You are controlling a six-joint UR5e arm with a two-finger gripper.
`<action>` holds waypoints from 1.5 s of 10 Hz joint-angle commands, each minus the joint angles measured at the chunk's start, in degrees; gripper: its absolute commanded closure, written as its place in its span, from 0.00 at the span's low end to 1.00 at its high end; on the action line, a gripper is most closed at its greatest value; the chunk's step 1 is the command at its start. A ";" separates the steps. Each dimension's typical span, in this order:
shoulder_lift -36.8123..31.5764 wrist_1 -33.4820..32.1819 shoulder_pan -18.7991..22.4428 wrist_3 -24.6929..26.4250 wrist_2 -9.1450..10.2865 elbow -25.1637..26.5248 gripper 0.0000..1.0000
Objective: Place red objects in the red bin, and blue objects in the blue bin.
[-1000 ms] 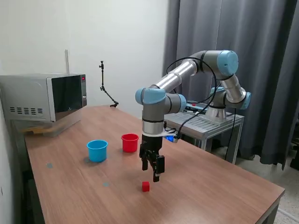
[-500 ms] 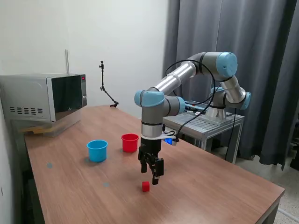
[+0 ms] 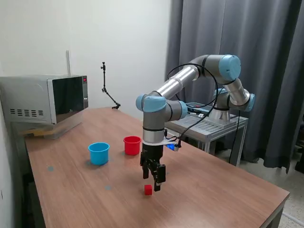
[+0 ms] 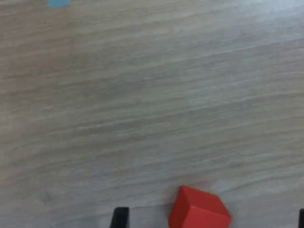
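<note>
One small red cube (image 3: 148,190) lies on the wooden table, in front of the cups. My gripper (image 3: 151,182) hangs just above it and slightly to the exterior view's right, with the jaws apart and empty. In the wrist view the red cube (image 4: 199,210) sits on the table between the two dark fingertips (image 4: 119,217), touching neither. The red cup (image 3: 132,145) and the light blue cup (image 3: 99,153) stand upright side by side behind the gripper. No blue cube is in view, and I cannot see inside the cups.
A microwave (image 3: 45,99) stands at the table's far corner on the exterior view's left. A thin black stand (image 3: 108,90) is at the back edge. Small grey-blue marks (image 3: 108,187) dot the tabletop. A metal cart (image 3: 209,126) holds the arm's base.
The gripper has lowered slightly, closer over the red cube. The cube and cups have not moved.
</note>
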 commanded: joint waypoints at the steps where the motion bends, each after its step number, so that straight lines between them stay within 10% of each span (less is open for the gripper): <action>1: 0.60 0.00 0.05 0.94 -0.04 -1.07 0.00; 15: 1.04 0.00 0.58 4.99 -0.04 -0.81 0.00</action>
